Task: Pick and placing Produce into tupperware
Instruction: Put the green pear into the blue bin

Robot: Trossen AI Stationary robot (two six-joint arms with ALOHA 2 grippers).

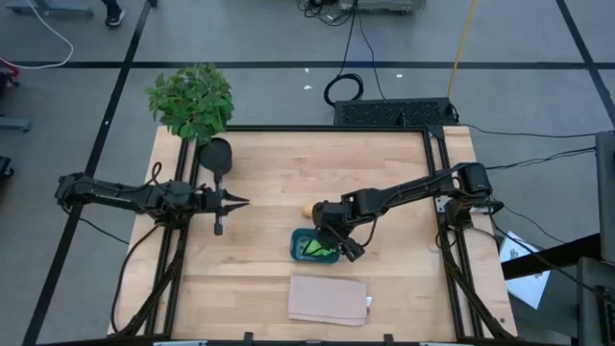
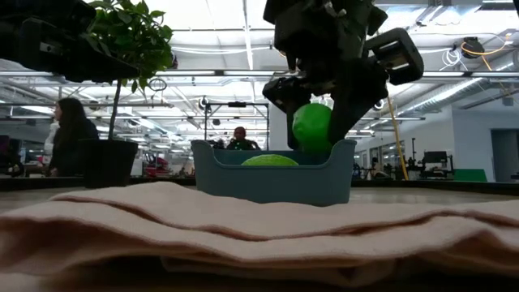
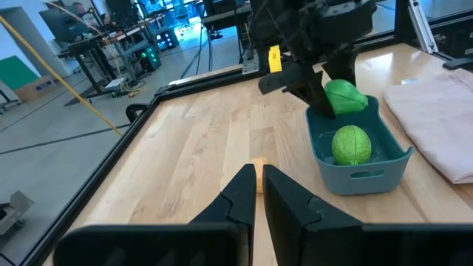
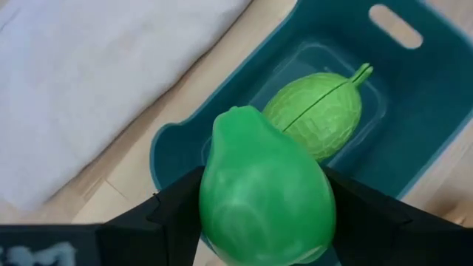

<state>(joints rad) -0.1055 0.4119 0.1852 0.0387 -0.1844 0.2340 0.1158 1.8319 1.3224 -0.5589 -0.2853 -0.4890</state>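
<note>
Wooden desk: one green fruit lies in the tupperware. Right claw grips a second green piece just above it. Orange piece waits at its 12 o'clock. Left claw, pinched narrow and empty, idles at 9 o'clock.

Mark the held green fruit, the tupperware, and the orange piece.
held green fruit (image 4: 266, 193), right wrist view, front face.
tupperware (image 3: 360, 176), left wrist view, near wall.
orange piece (image 1: 307, 210), high view, visible top.
</note>
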